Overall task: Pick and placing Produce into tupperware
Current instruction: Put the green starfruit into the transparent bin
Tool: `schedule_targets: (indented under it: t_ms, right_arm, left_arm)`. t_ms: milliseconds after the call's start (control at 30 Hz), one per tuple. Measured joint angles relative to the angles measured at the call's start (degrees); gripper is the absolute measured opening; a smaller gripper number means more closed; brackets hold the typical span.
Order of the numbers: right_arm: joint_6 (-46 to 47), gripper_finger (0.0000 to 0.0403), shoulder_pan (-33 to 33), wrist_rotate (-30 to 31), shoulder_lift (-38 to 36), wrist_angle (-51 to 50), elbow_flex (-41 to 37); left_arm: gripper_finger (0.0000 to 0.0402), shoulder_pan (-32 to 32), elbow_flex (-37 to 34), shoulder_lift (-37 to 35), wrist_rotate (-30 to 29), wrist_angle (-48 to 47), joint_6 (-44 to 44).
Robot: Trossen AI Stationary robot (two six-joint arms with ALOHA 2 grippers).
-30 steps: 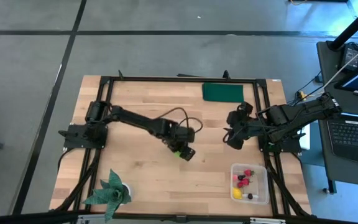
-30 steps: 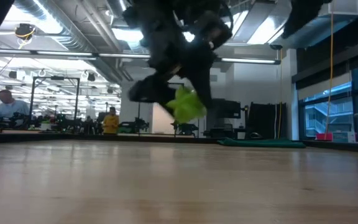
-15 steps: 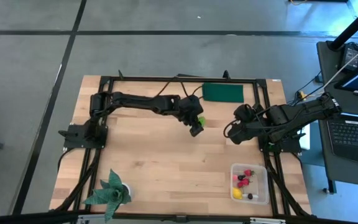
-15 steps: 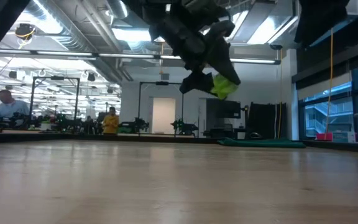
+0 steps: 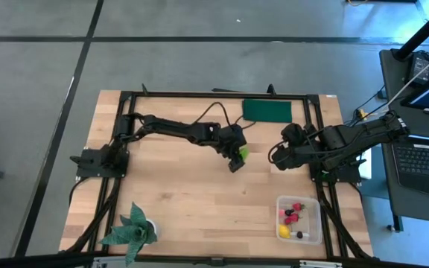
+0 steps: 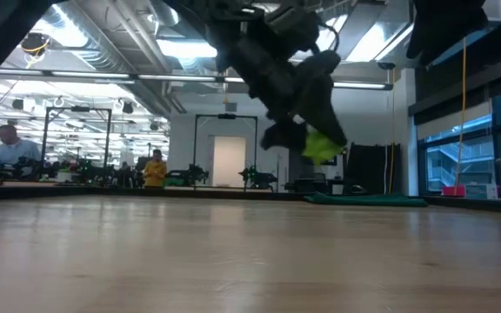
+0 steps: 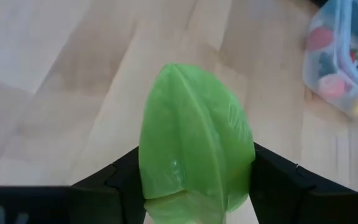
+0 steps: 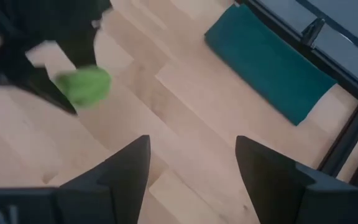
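One green ridged piece (image 5: pixel 243 152) of produce is clenched in the left end effector (image 5: pixel 238 155), held in the air near the centre of the high view, slightly above the middle of the wooden surface (image 5: pixel 177 201). Most of the job looks done: the tupperware (image 5: pixel 299 219) at the lower right already holds the red berries (image 5: pixel 294 211), the yellow fruit (image 5: pixel 284 231) and a dark berry (image 5: pixel 299 234) (the green piece seems to be the last one out). It remains to be carried over and dropped in. Right of centre, the right end effector (image 8: pixel 191 171) waits with its fingers spread and empty, below the dark green rectangle (image 5: pixel 267 110).
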Motion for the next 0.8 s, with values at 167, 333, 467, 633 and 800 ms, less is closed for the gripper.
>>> schedule_targets:
  t_ms: [167,333,467,633,800]
  right_arm:
    - [0.3,0.0239,0.0,0.2,0.0,0.1,0.0]
    - [0.4,0.0239,0.0,0.2,0.0,0.3,0.0]
    - [0.4,0.0239,0.0,0.2,0.0,0.3,0.0]
    - [0.4,0.0239,0.0,0.1,0.0,0.4,0.0]
    - [0.4,0.0239,0.0,-0.1,0.0,0.4,0.0]
  left_arm:
    - [0.0209,-1.3,0.0,2.9,0.2,2.3,0.3]
    - [0.0223,-2.2,0.1,4.2,0.7,2.3,-0.1]
    - [0.0227,-2.5,0.0,4.4,0.5,2.2,-0.1]
    - [0.0229,-2.5,0.0,4.3,-0.1,2.4,-0.1]
    - [0.0230,-2.5,0.0,4.2,-0.3,2.4,-0.1]
